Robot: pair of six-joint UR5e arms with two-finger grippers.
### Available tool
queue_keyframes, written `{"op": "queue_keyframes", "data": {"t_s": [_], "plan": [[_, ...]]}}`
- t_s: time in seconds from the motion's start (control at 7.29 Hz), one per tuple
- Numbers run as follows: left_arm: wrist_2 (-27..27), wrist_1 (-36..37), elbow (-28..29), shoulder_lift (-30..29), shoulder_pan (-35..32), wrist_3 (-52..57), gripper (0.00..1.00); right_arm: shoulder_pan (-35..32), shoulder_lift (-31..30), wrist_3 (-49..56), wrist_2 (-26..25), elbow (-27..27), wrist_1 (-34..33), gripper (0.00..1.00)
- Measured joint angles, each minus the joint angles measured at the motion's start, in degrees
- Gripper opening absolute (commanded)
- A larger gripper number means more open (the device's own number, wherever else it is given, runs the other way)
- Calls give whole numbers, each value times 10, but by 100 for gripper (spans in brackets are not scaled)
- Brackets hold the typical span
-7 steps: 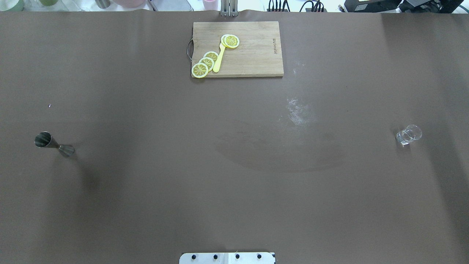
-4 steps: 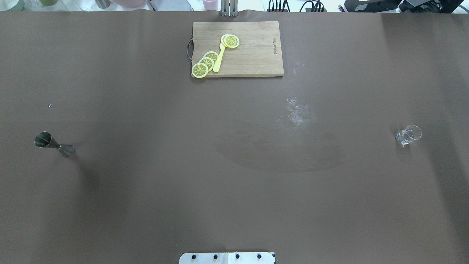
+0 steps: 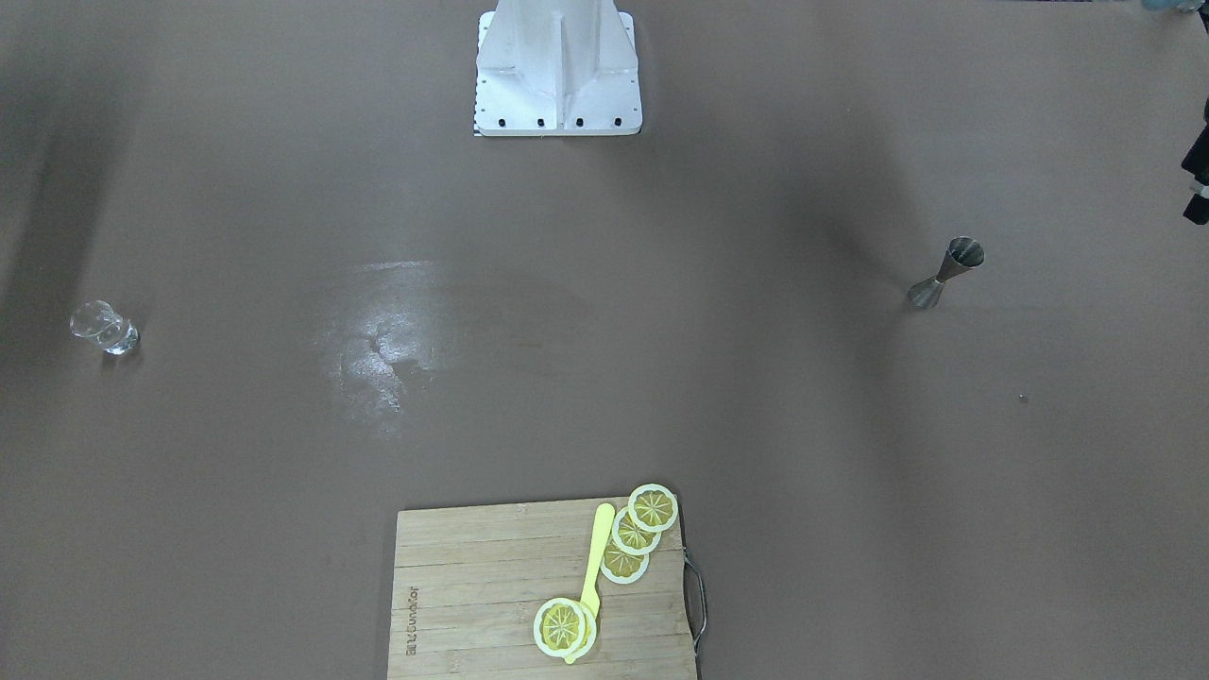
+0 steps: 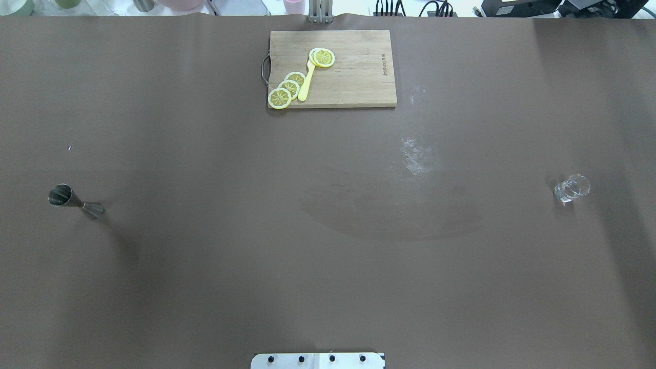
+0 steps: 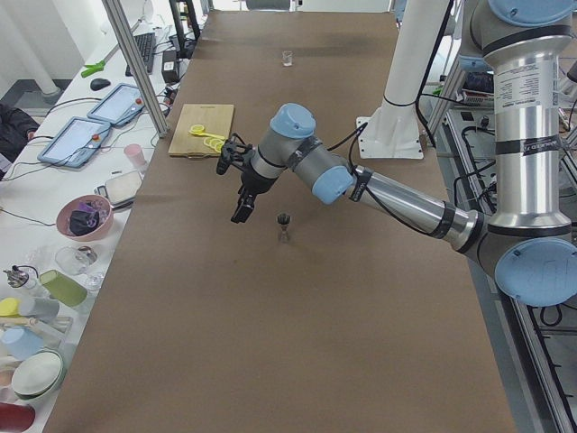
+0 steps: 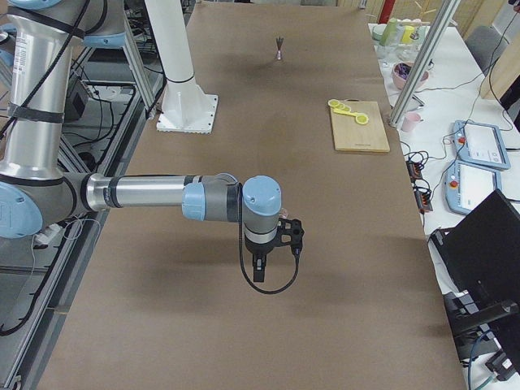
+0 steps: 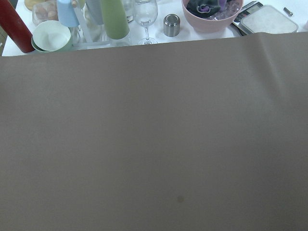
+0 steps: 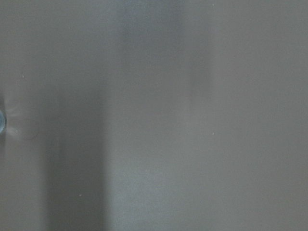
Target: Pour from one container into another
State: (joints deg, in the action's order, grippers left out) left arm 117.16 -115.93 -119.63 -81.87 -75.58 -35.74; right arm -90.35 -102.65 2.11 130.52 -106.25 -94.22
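At the robot's far left the steel jigger [image 4: 77, 203] stood upright, the shot glass [image 4: 571, 188] far right | left gripper [image 5: 242, 213] hung beside the jigger, right gripper [image 6: 258, 275] short of the glass, both were empty, we could not tell whether either was open | we judged pinching the jigger's waist and carrying level safest

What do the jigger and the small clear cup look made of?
The jigger: likely stainless steel, with a grey metallic sheen and dull reflections. The small clear cup: glass or possibly hard plastic; the brown table shows through it, with bright glints.
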Motion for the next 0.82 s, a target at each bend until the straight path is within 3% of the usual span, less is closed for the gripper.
{"op": "queue_keyframes", "data": {"t_s": [0.82], "plan": [[-216,-262,-7,99,148,-100,96,0,0,0,0,0,0,100]]}}
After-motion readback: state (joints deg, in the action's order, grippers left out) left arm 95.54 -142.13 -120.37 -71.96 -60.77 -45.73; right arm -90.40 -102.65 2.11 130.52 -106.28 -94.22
